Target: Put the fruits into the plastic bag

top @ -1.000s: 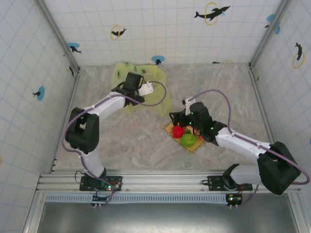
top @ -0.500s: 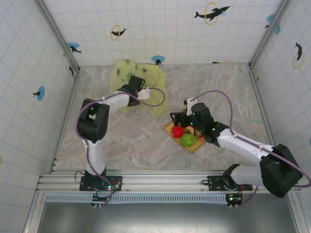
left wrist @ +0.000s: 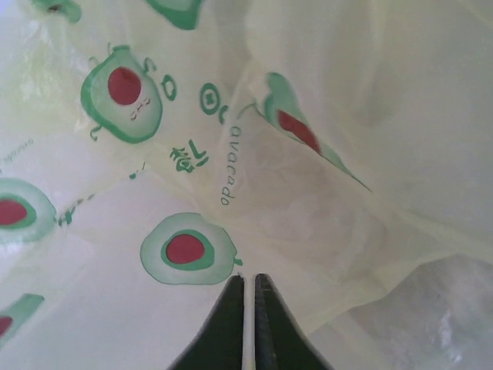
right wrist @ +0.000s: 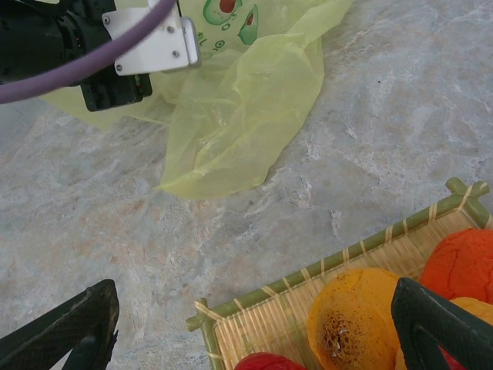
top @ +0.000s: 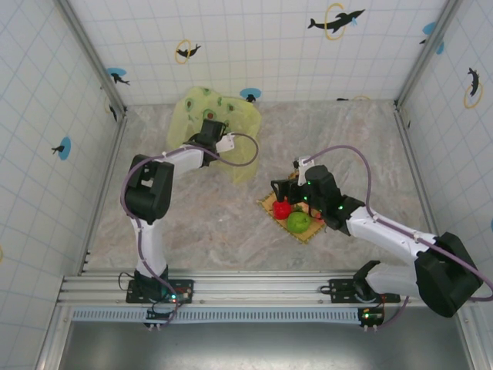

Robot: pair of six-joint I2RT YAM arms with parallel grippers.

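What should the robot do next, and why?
Probably lower the right gripper onto the yellow-orange fruit and close. Its jaws hang open above the mat, while the left gripper is shut on the bag, so a fruit seems the missing piece.

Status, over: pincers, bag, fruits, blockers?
Left pincer shut on plastic bag. Right pincer open, above fruits on woven mat. No fruit seen in bag. Nothing between mat and bag.
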